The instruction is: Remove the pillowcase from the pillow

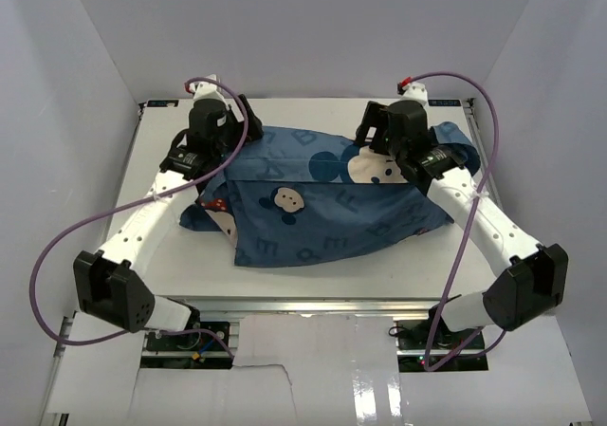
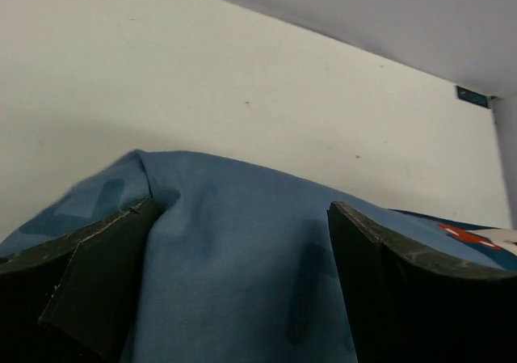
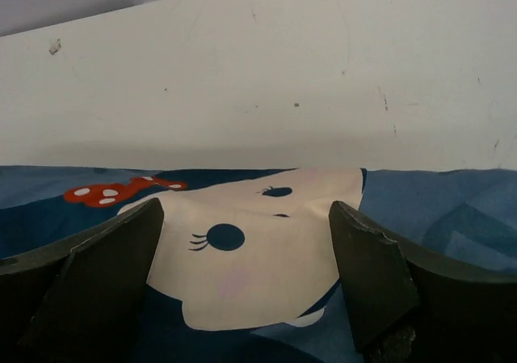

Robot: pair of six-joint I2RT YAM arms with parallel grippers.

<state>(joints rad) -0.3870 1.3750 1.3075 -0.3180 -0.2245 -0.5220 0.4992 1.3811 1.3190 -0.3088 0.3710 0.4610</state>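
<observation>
The blue pillowcase [image 1: 322, 213], printed with cartoon mouse faces and darker blue letters, lies rumpled across the middle of the white table [image 1: 285, 282]. The pillow is hidden. My left gripper [image 1: 214, 134] hovers over the case's far left corner. In the left wrist view it [image 2: 242, 250] stands open, with plain blue fabric [image 2: 234, 193] lying loose between the fingers. My right gripper [image 1: 384, 134] is over the far right part of the case. In the right wrist view it [image 3: 246, 250] is open, straddling a cream mouse face [image 3: 242, 258] on the pillowcase [image 3: 452, 209].
White enclosure walls [image 1: 313, 37] rise behind and at both sides of the table. Purple cables [image 1: 57, 255] loop off both arms. A bare strip of table [image 3: 266, 96] runs between the case's far edge and the back wall.
</observation>
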